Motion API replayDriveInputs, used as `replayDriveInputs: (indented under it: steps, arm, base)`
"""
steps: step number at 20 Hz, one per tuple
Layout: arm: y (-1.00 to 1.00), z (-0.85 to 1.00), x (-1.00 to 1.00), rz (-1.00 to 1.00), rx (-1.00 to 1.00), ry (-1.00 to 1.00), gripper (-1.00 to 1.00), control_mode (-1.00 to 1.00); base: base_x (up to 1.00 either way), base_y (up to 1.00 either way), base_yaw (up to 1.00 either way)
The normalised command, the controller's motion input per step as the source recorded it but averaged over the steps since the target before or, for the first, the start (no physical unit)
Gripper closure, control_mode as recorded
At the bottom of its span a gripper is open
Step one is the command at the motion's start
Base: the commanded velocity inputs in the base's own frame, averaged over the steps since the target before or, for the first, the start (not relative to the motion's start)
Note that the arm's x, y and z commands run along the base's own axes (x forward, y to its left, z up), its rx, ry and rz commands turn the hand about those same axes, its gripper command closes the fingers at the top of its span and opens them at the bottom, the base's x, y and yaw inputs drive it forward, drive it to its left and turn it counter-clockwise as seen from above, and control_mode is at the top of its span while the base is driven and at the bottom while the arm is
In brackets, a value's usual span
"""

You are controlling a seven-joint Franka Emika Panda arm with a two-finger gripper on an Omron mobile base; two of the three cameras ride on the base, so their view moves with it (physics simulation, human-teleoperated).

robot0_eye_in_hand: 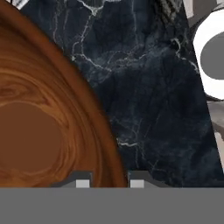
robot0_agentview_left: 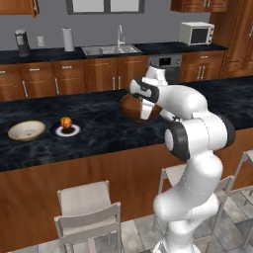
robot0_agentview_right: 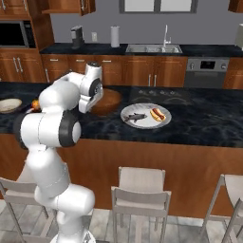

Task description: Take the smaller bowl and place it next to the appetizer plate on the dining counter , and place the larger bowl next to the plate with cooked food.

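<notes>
The dining counter's tabletop [robot0_agentview_left: 99, 133] carries 1 larger bowl [robot0_agentview_right: 108, 101], half hidden behind the arm. The jaws [robot0_eye_in_hand: 109, 180] straddle its rim, clamped. 1 smaller bowl [robot0_agentview_left: 26, 130] sits beside 1 appetizer plate [robot0_agentview_left: 66, 130], far left.

Glossy dark wooden larger bowl [robot0_eye_in_hand: 39, 131] with swirling grain on the dining counter [robot0_eye_in_hand: 148, 87] of polished black white-veined marble.

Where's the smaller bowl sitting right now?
The smaller bowl sits at the left end of the dining counter, just left of the appetizer plate.
</notes>
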Motion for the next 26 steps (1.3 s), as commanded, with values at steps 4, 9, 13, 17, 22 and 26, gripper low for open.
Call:
replayDriveInputs:
  steps: [4,9,13,17,22,26]
  arm:
    - [-0.15,-0.28,-0.77,-0.05,-0.01,0.00,1.00,-1.00]
    - [-0.02,-0.06,-0.11,0.00,0.00,0.00,-1.00,-1.00]
    - [0.00,0.37,0.00,0.00,0.00,0.00,-1.00,-1.00]
    - [0.00,0.79,0.00,-0.01,0.00,0.01,-1.00,-1.00]
    - [0.00,1.00,-0.15,-0.01,0.00,-0.01,-1.00,-1.00]
    - [0.06,0.72,-0.91,0.00,-0.05,-0.27,-1.00,-1.00]
  base:
    - [0.00,0.00,0.00]
    - [0.00,0.00,0.00]
    - [0.00,0.00,0.00]
    - [0.00,0.00,0.00]
    - [0.00,0.00,0.00]
    - [0.00,0.00,0.00]
